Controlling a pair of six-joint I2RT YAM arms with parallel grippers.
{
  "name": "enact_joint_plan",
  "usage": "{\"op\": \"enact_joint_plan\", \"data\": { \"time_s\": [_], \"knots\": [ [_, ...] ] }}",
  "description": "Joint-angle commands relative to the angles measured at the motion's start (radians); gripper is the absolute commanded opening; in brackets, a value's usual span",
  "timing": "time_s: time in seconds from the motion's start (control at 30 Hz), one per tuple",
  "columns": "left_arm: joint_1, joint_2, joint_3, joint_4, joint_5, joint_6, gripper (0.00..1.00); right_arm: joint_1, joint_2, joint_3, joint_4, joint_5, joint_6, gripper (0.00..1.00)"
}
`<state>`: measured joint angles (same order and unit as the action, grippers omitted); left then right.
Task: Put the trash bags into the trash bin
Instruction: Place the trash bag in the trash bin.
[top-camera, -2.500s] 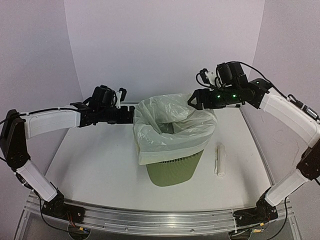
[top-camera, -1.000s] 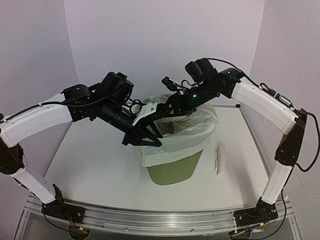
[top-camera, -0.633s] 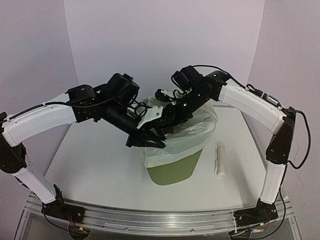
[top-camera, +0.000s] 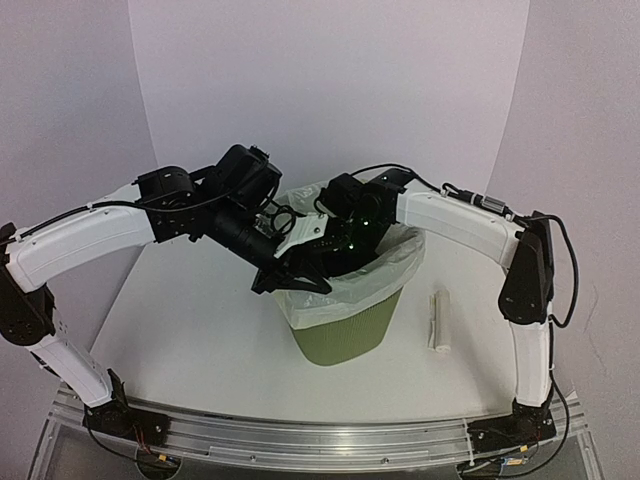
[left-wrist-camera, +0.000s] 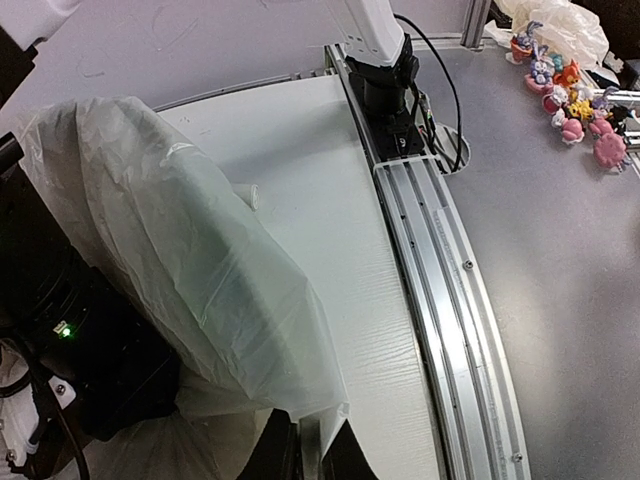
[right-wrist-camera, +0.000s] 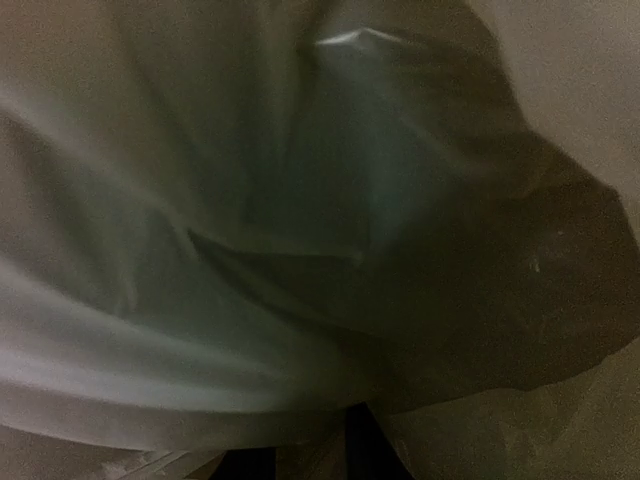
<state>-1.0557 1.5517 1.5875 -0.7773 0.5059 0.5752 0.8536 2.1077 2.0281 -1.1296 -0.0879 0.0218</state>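
The trash bag (top-camera: 385, 275) now sits lower, lining the trash bin (top-camera: 350, 335); the left gripper (top-camera: 292, 281) has clenched on its near rim; the right gripper (top-camera: 322, 248), plunged deeper inside, cannot be judged

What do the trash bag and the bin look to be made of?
The trash bag: thin plastic film, translucent and glossy, judging by its crinkles and highlights. The trash bin: olive-green plastic, apparently rigid and matte, with fine moulded slats.
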Motion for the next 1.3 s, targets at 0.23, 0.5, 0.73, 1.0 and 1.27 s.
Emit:
{"op": "enact_joint_plan", "data": {
  "time_s": [0.23, 0.5, 0.73, 1.0, 1.27],
  "knots": [
    [-0.005, -0.011, -0.032, -0.058, -0.003, 0.041, 0.00, 0.002, 0.027, -0.081, -0.027, 0.037, -0.108, 0.27],
    [-0.005, -0.034, -0.047, -0.050, 0.009, 0.051, 0.00, 0.001, 0.034, -0.113, -0.028, 0.001, -0.133, 0.28],
    [-0.006, -0.046, -0.049, -0.046, 0.017, 0.052, 0.00, 0.002, 0.046, -0.119, -0.031, 0.022, -0.140, 0.31],
    [-0.006, -0.051, -0.046, -0.017, -0.009, 0.031, 0.00, 0.002, -0.052, 0.017, -0.031, 0.013, -0.129, 0.44],
    [-0.006, -0.072, -0.046, 0.039, -0.025, 0.011, 0.00, 0.002, -0.173, 0.128, -0.030, -0.143, -0.164, 0.56]
  ]
}}
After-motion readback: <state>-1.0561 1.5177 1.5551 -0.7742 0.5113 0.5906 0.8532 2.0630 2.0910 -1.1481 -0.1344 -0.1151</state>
